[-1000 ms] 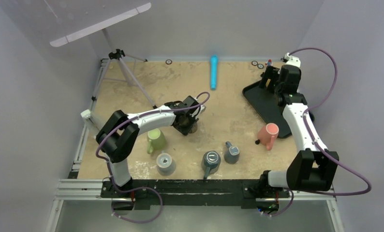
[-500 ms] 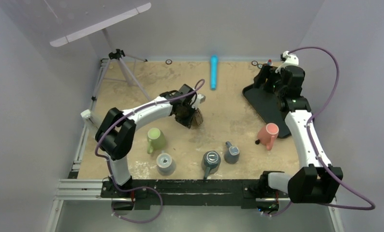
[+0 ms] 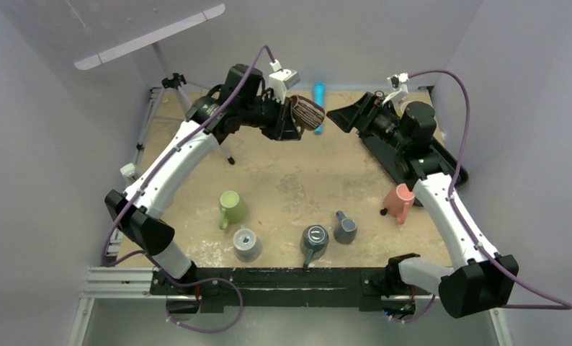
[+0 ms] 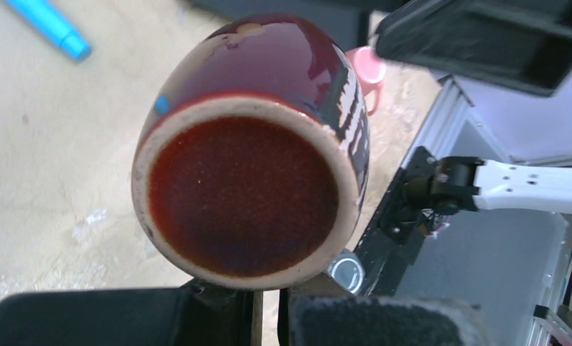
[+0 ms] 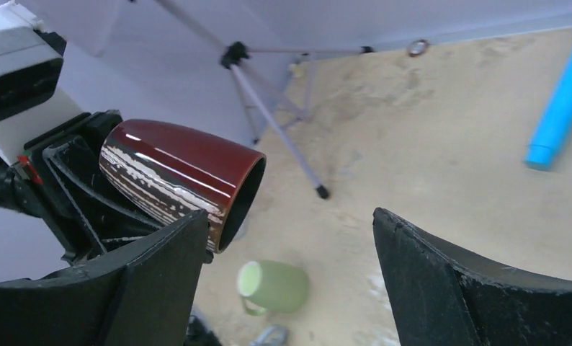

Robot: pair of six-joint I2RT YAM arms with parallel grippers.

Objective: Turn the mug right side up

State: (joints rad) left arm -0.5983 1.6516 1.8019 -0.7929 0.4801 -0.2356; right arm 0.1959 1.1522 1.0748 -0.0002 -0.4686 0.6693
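At the far left you see the tripod (image 3: 186, 108) standing on the table (image 3: 269, 180). Just right of it, your left gripper (image 3: 292, 120) is up in the air over the far part of the table, jaws pinched nearly together and gripping the mug (image 3: 307, 113); which part of it they pinch is hidden.

The mug lies on its side, clear of the table. Its glaze is a glossy dark red, streaked with cream along one flank. In the left wrist view its base (image 4: 244, 195) faces you, a speckled red-brown disc inside a pale bare ring. Its mouth points toward the right arm.

The blue tube (image 3: 318, 108) lies beyond the mug. Below, on the table, stand a green mug (image 3: 231, 209) and three grey mugs (image 3: 246, 244).

Further right, your right gripper (image 3: 348, 112) hangs near the mug's mouth, jaws spread wide with nothing between them. Under that arm lies the black tray (image 3: 405, 155), with a pink mug (image 3: 400, 202) beside it.
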